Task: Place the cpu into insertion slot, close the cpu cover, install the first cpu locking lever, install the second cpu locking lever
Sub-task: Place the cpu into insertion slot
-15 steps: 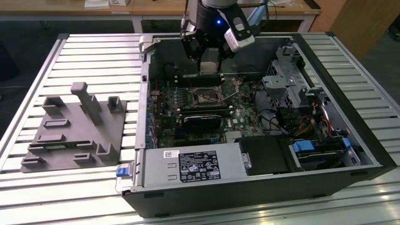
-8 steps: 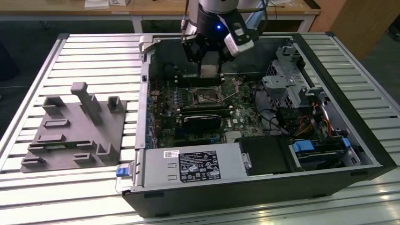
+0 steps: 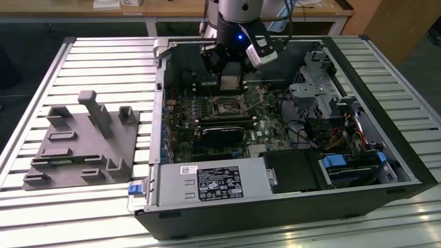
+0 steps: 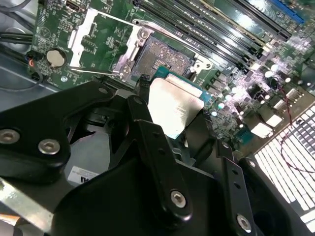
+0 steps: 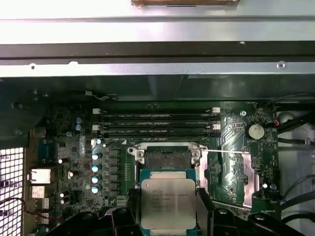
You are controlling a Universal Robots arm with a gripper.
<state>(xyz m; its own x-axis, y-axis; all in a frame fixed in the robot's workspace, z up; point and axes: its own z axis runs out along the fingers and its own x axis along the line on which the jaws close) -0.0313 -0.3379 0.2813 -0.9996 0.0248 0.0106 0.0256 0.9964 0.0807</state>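
Note:
My gripper [image 3: 231, 82] is shut on the cpu [image 5: 168, 204], a pale silver square chip with a green edge. It hangs above the green board, apart from the insertion slot [image 5: 167, 157] and offset to one side of it. The slot [image 4: 162, 56] lies uncovered, its dark centre showing inside a silvery rim. The cpu cover [image 5: 231, 177], a grey metal frame, is swung open and lies flat beside the slot [image 3: 227, 106]. A thin silvery lever [image 5: 226, 151] stands free over the cover. In the second wrist view the cpu [image 4: 174, 105] sits between my black fingers [image 4: 147, 132].
The board lies inside an open computer case [image 3: 399, 170] on a slatted metal table [image 3: 103, 57]. Black memory sticks [image 5: 157, 123] run beside the slot. A drive cage [image 3: 317, 88] and cables fill the exterior view's right. A grey fixture with pegs [image 3: 82, 139] stands at its left.

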